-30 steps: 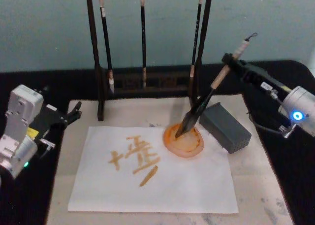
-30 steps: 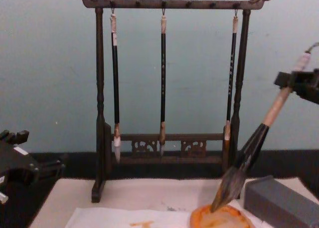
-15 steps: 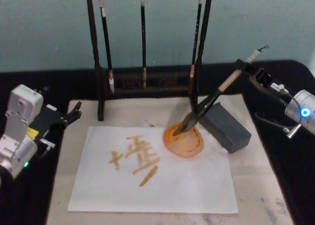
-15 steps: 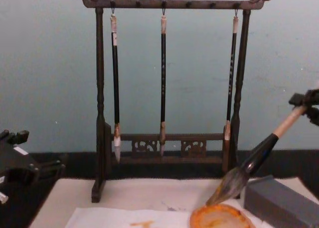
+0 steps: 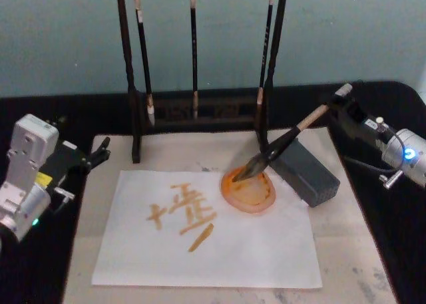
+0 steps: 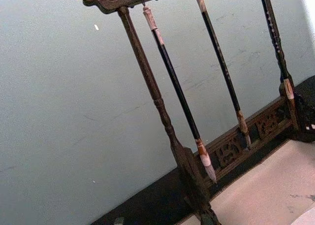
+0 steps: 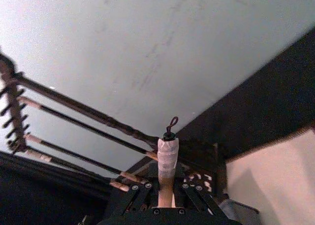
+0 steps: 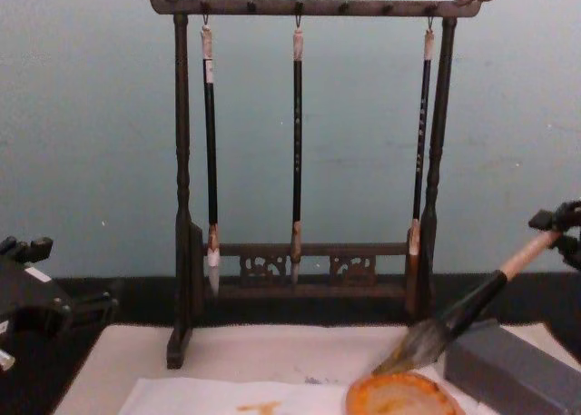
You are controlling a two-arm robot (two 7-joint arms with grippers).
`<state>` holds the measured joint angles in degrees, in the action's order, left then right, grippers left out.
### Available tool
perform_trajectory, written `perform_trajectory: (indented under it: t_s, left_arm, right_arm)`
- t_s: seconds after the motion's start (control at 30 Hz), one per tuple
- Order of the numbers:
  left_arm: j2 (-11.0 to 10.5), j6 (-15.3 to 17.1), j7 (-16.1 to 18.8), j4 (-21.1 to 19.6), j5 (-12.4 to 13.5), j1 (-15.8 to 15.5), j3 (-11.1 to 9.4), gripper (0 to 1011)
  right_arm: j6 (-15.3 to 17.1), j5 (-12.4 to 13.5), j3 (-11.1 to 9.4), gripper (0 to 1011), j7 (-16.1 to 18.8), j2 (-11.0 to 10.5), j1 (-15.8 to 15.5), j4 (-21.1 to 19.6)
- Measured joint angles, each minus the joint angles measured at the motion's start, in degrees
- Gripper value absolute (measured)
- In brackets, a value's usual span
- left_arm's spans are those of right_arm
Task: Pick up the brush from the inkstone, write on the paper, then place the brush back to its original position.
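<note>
Right gripper (image 5: 335, 107): far right of the table on my feed, clamped on the pale beige upper handle of the large calligraphy brush (image 5: 285, 142), which has a black lower shaft and bushy grey-brown bristles.

Brush: tilted low, with the handle up to the right and the bristles down to the left. The tip rests on the far part of the round, orange-stained inkstone (image 5: 256, 199). The shaft crosses above the far left corner of a grey rectangular block (image 5: 309, 177) just right of the inkstone; I cannot tell whether they touch.

Paper: thin white sheet (image 5: 219, 251) with orange strokes left of centre, lying on a beige felt mat (image 5: 353, 264). The inkstone sits on its far right corner.

Rack: dark wooden stand (image 8: 182, 161) along the far edge of the mat, with three thin black-shafted brushes (image 8: 297, 143) hanging from it.

Left gripper (image 5: 98, 155): parked left of the mat, clear of the paper. It is open.
</note>
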<state>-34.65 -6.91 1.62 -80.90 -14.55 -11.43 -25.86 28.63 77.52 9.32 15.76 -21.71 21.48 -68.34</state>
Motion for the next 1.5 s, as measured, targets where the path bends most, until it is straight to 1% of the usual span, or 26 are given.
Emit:
perform_trajectory:
  t_s: [0.17,0.47,0.77,1.07,1.5]
  left_arm:
    - [0.0,0.0,0.0,0.0,0.0,0.0,0.0,1009]
    - [0.0,0.0,0.0,0.0,0.0,0.0,0.0,1010]
    - [0.0,0.0,0.0,0.0,0.0,0.0,0.0,1010]
    - [0.0,0.0,0.0,0.0,0.0,0.0,0.0,1010]
    - [0.0,0.0,0.0,0.0,0.0,0.0,0.0,1010]
  right_arm:
    - [0.0,1.3,0.3,172,-1.4,0.3,0.5,1.9]
    - [-0.6,2.6,1.2,172,-2.8,0.4,0.6,3.5]
    - [-1.1,3.7,2.3,172,-3.2,0.3,1.4,5.4]
    - [-1.5,4.3,4.2,172,-3.1,0.4,3.0,7.9]
    - [-2.6,5.2,6.1,172,-3.1,0.3,4.1,9.4]
